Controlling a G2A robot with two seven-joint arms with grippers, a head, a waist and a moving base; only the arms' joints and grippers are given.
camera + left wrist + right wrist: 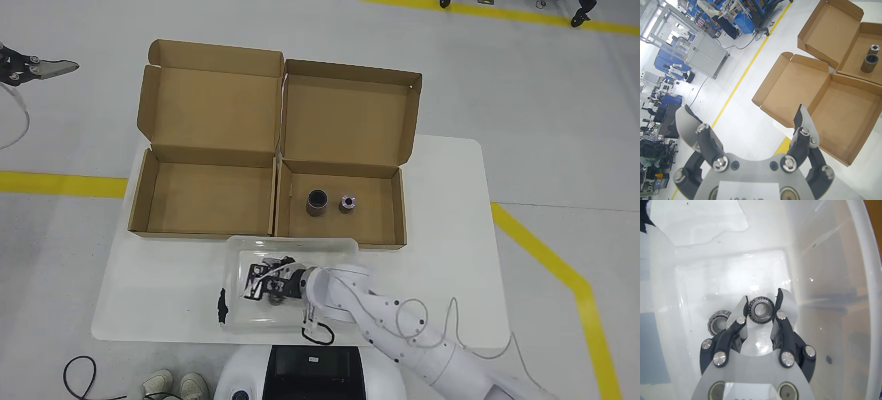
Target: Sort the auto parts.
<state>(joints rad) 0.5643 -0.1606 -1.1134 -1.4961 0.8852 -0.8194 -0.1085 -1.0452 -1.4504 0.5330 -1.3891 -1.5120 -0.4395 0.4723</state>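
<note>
A: right hand (762, 303) narrow, pads (746, 308) on a bearing (762, 313), low in the clear bin (829, 275)?
B: Yep. Curved steel, thin pinch, might slip on lifting; second bearing (719, 321) just beside could get knocked.

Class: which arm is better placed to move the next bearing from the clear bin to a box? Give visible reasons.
Right. Its tool is inside the clear bin, gripping a bearing. The left tool hangs open beyond the table, holding nothing.
</note>
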